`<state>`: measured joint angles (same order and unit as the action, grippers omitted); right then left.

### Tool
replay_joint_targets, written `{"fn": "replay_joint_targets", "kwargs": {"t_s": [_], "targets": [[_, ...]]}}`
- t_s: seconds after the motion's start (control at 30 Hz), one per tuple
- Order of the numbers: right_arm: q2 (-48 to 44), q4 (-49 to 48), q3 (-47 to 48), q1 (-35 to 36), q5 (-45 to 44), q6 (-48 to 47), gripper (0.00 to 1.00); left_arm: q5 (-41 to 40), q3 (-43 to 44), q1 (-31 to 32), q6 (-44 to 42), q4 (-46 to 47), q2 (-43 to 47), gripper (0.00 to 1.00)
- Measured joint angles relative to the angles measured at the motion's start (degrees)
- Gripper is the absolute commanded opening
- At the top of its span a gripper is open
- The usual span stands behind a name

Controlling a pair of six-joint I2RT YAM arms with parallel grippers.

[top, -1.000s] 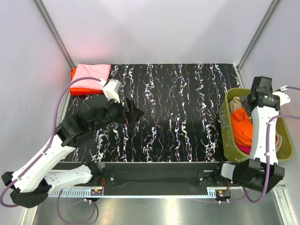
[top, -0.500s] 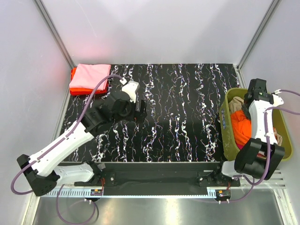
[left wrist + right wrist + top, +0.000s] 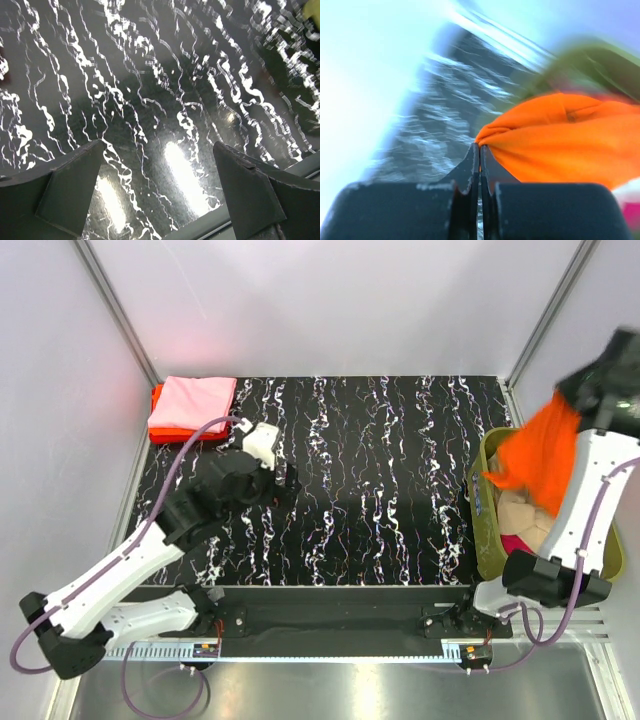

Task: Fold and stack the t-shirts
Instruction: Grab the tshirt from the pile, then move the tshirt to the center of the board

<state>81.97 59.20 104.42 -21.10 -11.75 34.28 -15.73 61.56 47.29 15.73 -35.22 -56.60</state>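
My right gripper [image 3: 598, 380] is raised high above the olive-green basket [image 3: 484, 510] and is shut on a bunch of the bright orange t-shirt [image 3: 538, 452], which hangs down from it over the basket. The right wrist view shows the jaws [image 3: 480, 148] pinched together on a fold of that orange t-shirt [image 3: 560, 142]. A beige t-shirt [image 3: 526, 511] and a magenta one [image 3: 518, 544] lie in the basket. At the back left, a folded pink t-shirt [image 3: 193, 400] lies on a red-orange one [image 3: 166, 431]. My left gripper [image 3: 281, 481] [image 3: 157, 150] hovers open over bare table.
The black marbled table [image 3: 380, 470] stretches between the stack and the basket. White walls and metal frame posts [image 3: 120, 320] enclose the back and sides. The basket's green rim [image 3: 600, 62] shows blurred behind the orange cloth in the right wrist view.
The right gripper shut on the orange t-shirt in the basket and lifted it upward. The left arm shifted a little over the table's left half, staying open.
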Motion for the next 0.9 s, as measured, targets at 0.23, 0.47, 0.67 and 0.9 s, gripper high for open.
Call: {"fn": "replay_joint_targets", "kwargs": {"t_s": [0.23,0.47,0.67,0.9], "targets": [[12.24,-5.35,58.42,-0.09,31.15,8.17,0.00,1.92,-0.22,-0.02,0.46,1.97,5.25,0.99],[-1.40,-34.53,33.97,0.35,48.89,31.78,0.00,6.16,-0.22,-0.07,3.21,2.12,11.52,0.99],[-9.70,-41.94,-4.07,6.25,51.69,30.77,0.00,5.84,-2.14,-0.07,6.71,2.01,21.07,0.99],[-5.07,-39.95,-36.20,26.21,46.05,22.36,0.00,0.20,-2.82,-0.11,11.17,-3.17,21.29,0.99]]}}
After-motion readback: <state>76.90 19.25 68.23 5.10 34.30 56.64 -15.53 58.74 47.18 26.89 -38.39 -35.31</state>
